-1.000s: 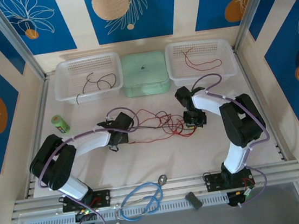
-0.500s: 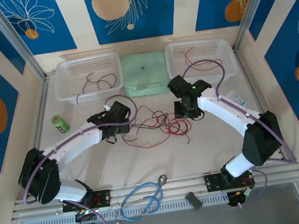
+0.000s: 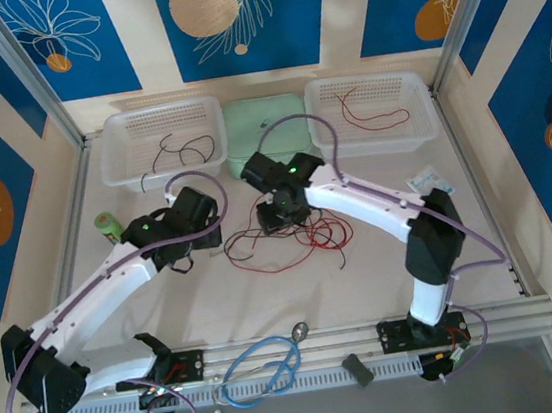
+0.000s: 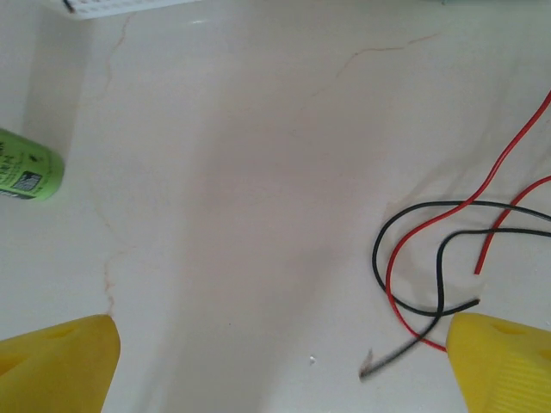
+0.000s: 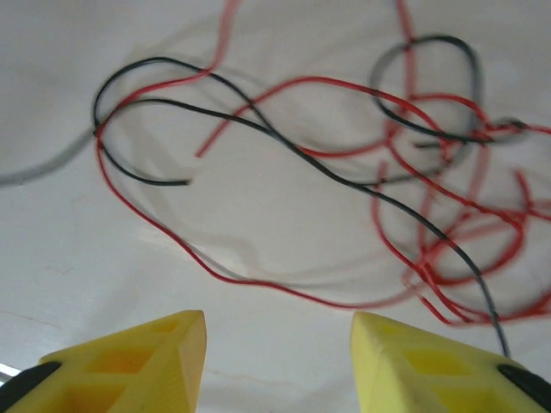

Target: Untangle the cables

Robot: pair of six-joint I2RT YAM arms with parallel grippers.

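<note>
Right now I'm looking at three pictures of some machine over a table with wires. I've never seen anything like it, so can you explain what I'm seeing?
This is a robot with two white arms, the left arm and the right arm, bolted to the near edge of a table. The wide picture looks down from above and behind them. The other two come from a camera on each wrist, so the yellow fingers at the bottom belong to that arm.

Mid-table lies a tangle of thin red and black cables. The left gripper hangs just left of it and the right gripper above it. Both are open and hold nothing.

At the back, the left basket holds a black cable and the right basket a red cable, with a pale green box between them. A green cylinder lies at the left.
</note>
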